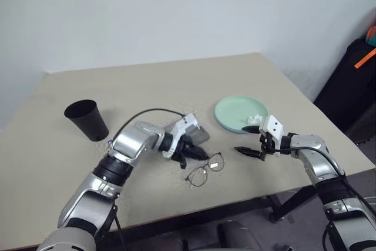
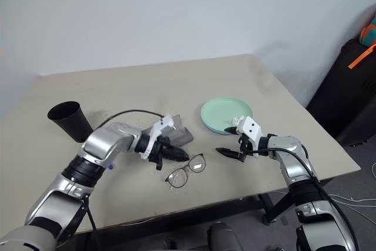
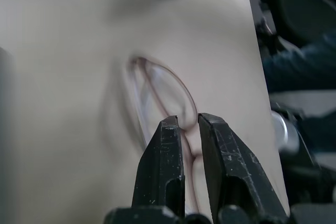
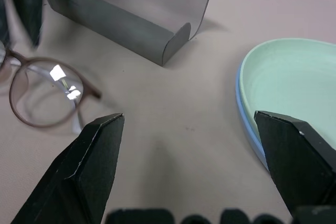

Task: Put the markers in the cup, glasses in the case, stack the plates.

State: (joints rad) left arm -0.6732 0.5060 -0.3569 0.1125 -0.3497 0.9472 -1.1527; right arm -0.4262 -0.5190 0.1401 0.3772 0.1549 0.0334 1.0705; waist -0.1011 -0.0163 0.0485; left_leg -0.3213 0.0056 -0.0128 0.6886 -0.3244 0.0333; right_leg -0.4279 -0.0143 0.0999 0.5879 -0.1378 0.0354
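1. While I'm watching the feed, the closest thing to me is the glasses (image 2: 186, 172), lying folded on the tan table (image 2: 235, 74) just past the tips of my left gripper (image 3: 185, 124).
2. That left gripper has its fingers squeezed nearly together just above the thin frame of the glasses, lens right ahead of the tips.
3. My right gripper (image 4: 189, 124) has its fingers spread wide with nothing between them, hovering just off the glasses on one side and the plates on the other.
4. Beyond the left fingers sits the grey case (image 4: 131, 17), lid open, empty as far as I can see.
5. Past the right fingers, the mint plate (image 1: 238, 113) is already stacked on the blue plate (image 4: 247, 124), a white tissue (image 1: 255, 119) on top.
6. Farthest off, well behind my left arm, the black cup (image 1: 86, 120) stands upright.
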